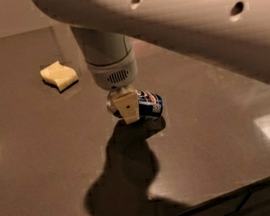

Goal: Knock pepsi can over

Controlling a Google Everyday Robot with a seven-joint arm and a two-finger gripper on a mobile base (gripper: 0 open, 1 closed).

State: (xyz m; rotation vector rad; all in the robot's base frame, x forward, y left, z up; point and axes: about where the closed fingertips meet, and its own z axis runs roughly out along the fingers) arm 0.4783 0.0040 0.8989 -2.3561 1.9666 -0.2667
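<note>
while the pepsi can (149, 104) is lying sideways, your gripper (125, 109) is hanging at its top; you cannot tell its grip.

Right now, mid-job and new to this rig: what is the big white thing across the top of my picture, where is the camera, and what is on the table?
You have one view, looking down on a glossy dark table; where the camera is mounted is not on record. The big white shape is the robot's single arm. It bends down into a round wrist ending in the gripper, the tan piece low over the table's middle. Against it is the pepsi can, dark blue, looking tipped onto its side with its silver end toward the gripper. Whether the gripper holds it or merely touches it, I cannot tell. A yellow sponge-like block lies apart at the far left. The dark patch in front is the arm's shadow.
</note>
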